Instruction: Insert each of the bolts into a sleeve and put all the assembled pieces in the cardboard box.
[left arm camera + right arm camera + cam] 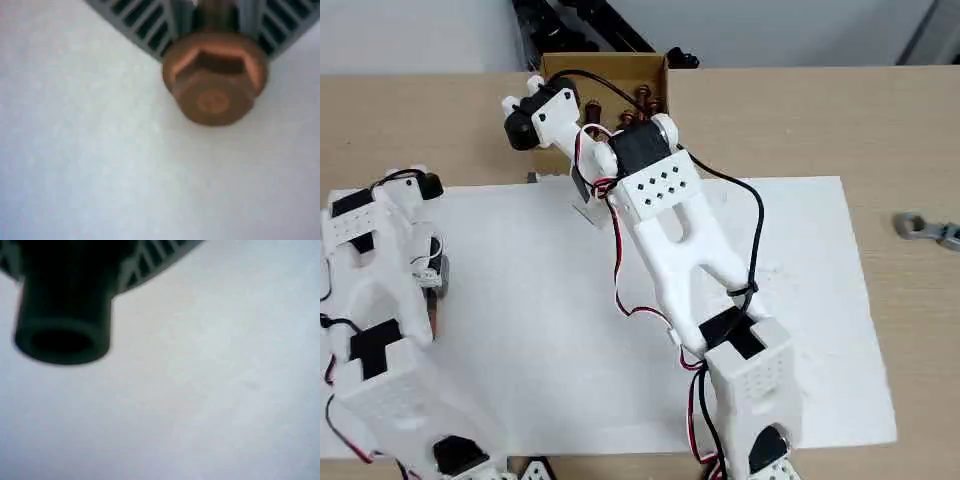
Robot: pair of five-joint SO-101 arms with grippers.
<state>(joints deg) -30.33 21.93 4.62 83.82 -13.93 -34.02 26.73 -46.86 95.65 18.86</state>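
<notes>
My left gripper is shut on a copper bolt, whose hex head faces the camera just above the white sheet. In the high view that arm stands at the left of the sheet, the bolt a brown sliver under its wrist. The right gripper is shut on a black sleeve, its open end towards the camera. Seen from above, the right arm reaches across the sheet, its gripper just in front of the cardboard box. Copper pieces lie in the box.
A white sheet covers the middle of the wooden table. A small metal tool lies on bare wood at the right edge. A tiny grey object sits at the sheet's far edge, left of the right gripper.
</notes>
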